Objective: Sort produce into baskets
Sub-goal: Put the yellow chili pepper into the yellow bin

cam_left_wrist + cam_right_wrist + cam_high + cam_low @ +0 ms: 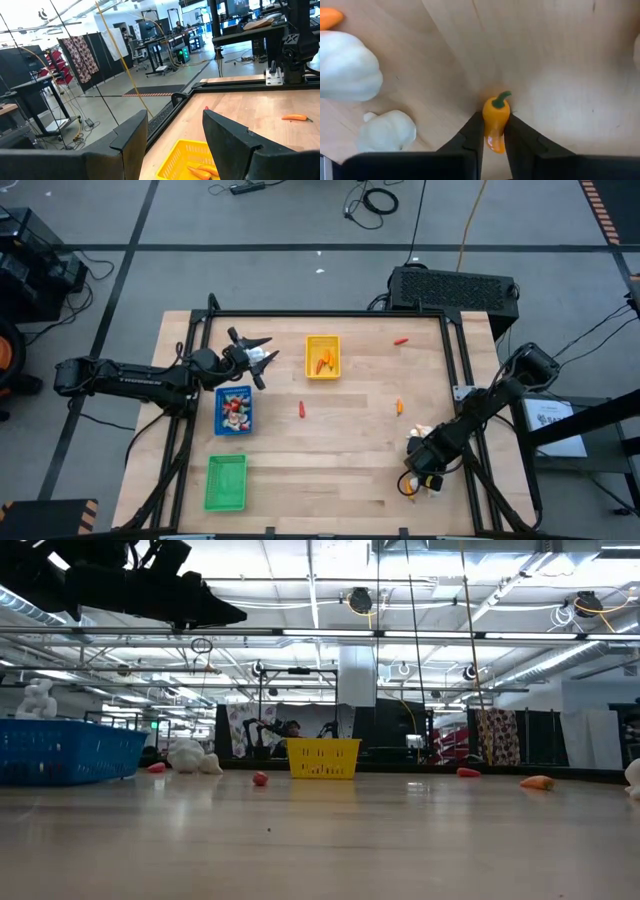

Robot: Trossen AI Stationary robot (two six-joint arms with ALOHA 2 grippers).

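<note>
Light: bright, even overhead ceiling strips [300, 633] in the low view.
Glare: pale sheen on the tabletop [560, 95] beyond the fingers [472, 137].
Focus: near tabletop blurred in the low view.

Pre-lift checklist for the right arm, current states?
1. Right end effector closed on the orange pepper: ok, fingers at both its sides.
2. Pepper centred in the grip: ok, green stem protrudes ahead.
3. Garlic bulbs outside the grip: ok, off to one side.
4. Yellow basket reachable: ok, orange pieces inside.
5. Left end effector away from that basket: ok, open, raised beside it.
6. Pepper off the table: cannot tell.
</note>
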